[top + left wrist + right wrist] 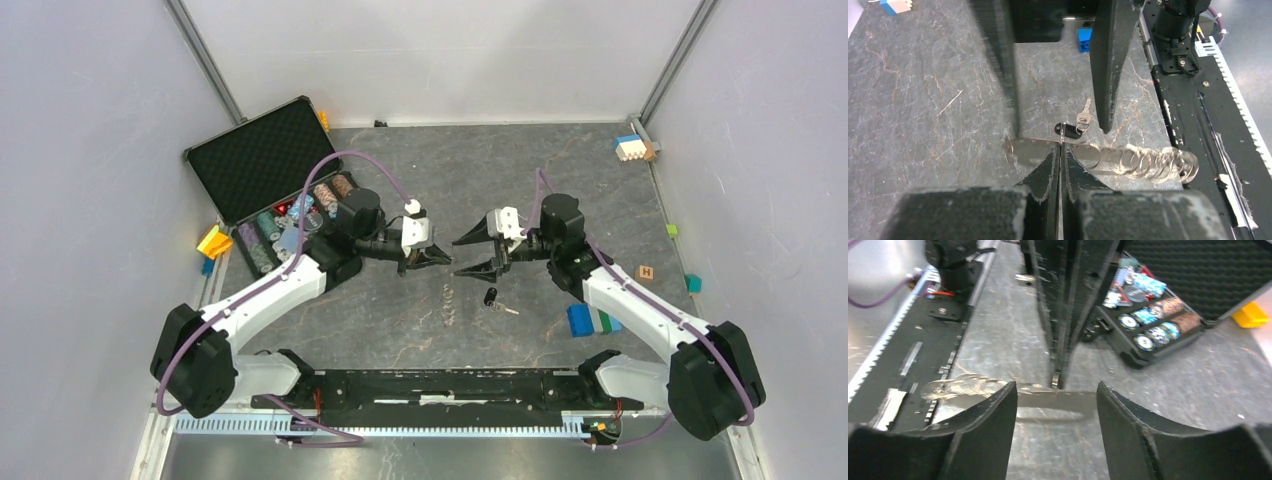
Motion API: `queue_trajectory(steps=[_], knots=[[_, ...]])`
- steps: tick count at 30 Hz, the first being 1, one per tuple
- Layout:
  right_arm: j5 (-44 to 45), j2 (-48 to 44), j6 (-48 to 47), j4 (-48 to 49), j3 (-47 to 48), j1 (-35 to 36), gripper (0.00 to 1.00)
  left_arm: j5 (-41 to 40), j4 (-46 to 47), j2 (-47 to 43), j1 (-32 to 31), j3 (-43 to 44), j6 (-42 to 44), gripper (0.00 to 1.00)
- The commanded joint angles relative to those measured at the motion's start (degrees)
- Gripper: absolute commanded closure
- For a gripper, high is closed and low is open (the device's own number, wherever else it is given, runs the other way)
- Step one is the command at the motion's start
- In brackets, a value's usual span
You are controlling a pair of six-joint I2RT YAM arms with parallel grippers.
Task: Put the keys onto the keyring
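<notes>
From above, the left tool (446, 259) and right tool (456, 257) meet tip to tip over the desk (380, 330). The black-headed key (490, 297) lies on the desk near them.

Left wrist: the left tool is pinched shut on the flat keyring (1030, 150).

Right wrist: the right tool's fingers (983, 430) stand apart, with the keyring between them.

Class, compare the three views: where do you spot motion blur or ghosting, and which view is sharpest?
Top external: sharpest, evenly lit. Left wrist: one finger of the right tool trails repeated ghost outlines, while the key is crisp. Right wrist: softest overall, with the keyring smeared and the chip case blurred.
</notes>
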Motion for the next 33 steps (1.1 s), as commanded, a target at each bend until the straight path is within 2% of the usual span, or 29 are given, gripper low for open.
queue_trajectory(steps=[1,7,14,23,33], knots=[[4.83,-1.93,-8.33,-9.12,4.88,-0.26,0.31,1.43,-1.15,-3.25,-0.16,1.25,-0.85,0.98],[7.23,-3.76,-17.03,-19.64,8.60,-0.55,0.34,0.26,-6.99,-4.51,-0.15,2.90,1.62,0.98],[3.36,-3.06,-16.21,-19.68,8.76,-0.55,0.51,-3.45,-10.97,-4.39,-0.16,6.00,1.13,0.98],[-0.90,-1.81,-12.01,-14.59,6.33,-0.42,0.66,0.69,3.84,-3.36,-0.09,1.13,-7.94,0.98],[-2.36,-1.21,-10.84,-12.80,5.14,-0.46,0.70,-0.15,15.71,-1.87,-0.07,-2.92,-16.05,0.98]])
